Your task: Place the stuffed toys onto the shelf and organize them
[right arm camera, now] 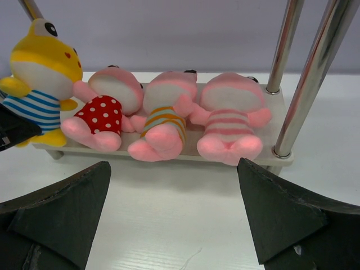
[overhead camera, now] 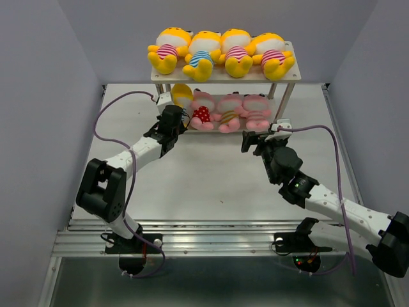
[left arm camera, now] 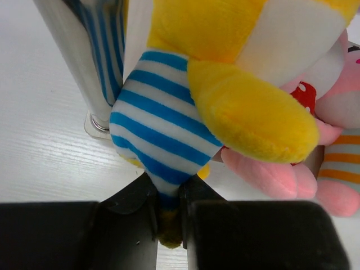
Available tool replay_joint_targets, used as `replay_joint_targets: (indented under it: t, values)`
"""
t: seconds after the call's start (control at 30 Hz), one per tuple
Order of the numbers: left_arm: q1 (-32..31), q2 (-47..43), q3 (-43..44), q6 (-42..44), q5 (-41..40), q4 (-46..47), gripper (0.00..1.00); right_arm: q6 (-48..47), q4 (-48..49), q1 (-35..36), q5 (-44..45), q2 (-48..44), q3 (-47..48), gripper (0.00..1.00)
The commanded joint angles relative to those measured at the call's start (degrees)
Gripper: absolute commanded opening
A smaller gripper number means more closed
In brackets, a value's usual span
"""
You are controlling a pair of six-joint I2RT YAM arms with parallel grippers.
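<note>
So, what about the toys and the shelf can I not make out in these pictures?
Left wrist view: the blue-striped yellow toy fills the frame; the top edge cuts off its head.
Right wrist view: the three pink toys lie back, so their faces cannot be read.
Top view: the upper board covers part of the lower yellow toy.

From above, the top board point(overhead camera: 220, 78) covers part of the lower yellow toy point(overhead camera: 182, 94); in the left wrist view we lose that toy's face past the top edge
</note>
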Motion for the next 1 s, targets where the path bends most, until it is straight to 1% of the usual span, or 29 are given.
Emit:
replay_joint_targets:
  t: [0.0,0.03,0.1,0.13,0.3,0.4,0.57,0.67,0.73,0.87,0.93,0.97]
  values:
    - [0.46,-1.09,3.14,-0.38,-0.19,1.74,0.25,-0.72,1.78,-0.27,1.65,0.13,0.05,1.00]
    - [0.55,-1.79,2.88,-0.73,0.25,1.74,0.28,-0.54,1.78,-0.27,1.65,0.04,0.05,1.00]
    - [0.47,-2.49,2.18,-0.91,0.43,1.74,0.30,-0.28,1.78,-0.27,2.00,0.04,-0.04,1.00]
    - [0.46,-3.19,1.74,-1.43,0.25,1.83,0.37,-0.28,1.78,-0.27,2.17,-0.04,0.05,1.00]
    - [0.55,-4.43,1.73,-1.26,0.95,1.30,0.51,-0.37,1.78,-0.27,1.91,-0.83,-0.30,1.00]
    - [0.55,-5.31,1.74,-1.52,0.43,0.78,0.51,-0.28,1.78,-0.27,1.91,-1.27,-0.48,1.00]
    - [0.55,-8.12,0.68,-1.87,2.27,0.42,0.52,0.16,1.78,-0.27,1.29,-1.54,-0.56,1.00]
    - [0.46,-10.66,-0.37,-2.40,3.85,0.25,0.54,0.60,1.78,-0.27,0.68,-1.89,-0.65,1.00]
    - [0.38,-12.33,-1.86,-2.75,5.69,-0.10,0.65,1.30,1.60,-0.27,0.07,-2.41,-0.91,1.00]
    - [0.29,-19.26,-5.46,-3.80,7.37,-1.68,0.85,3.94,-2.16,-0.27,-0.55,-4.34,-0.65,1.00]
    - [0.20,-23.30,-7.13,-4.33,8.85,-2.30,0.87,5.52,-3.58,-0.27,-1.16,-5.84,-0.56,1.00]
    - [0.20,-24.72,-8.36,-4.60,9.56,-2.56,0.94,6.31,-5.24,-0.27,-1.34,-6.37,-0.56,1.00]
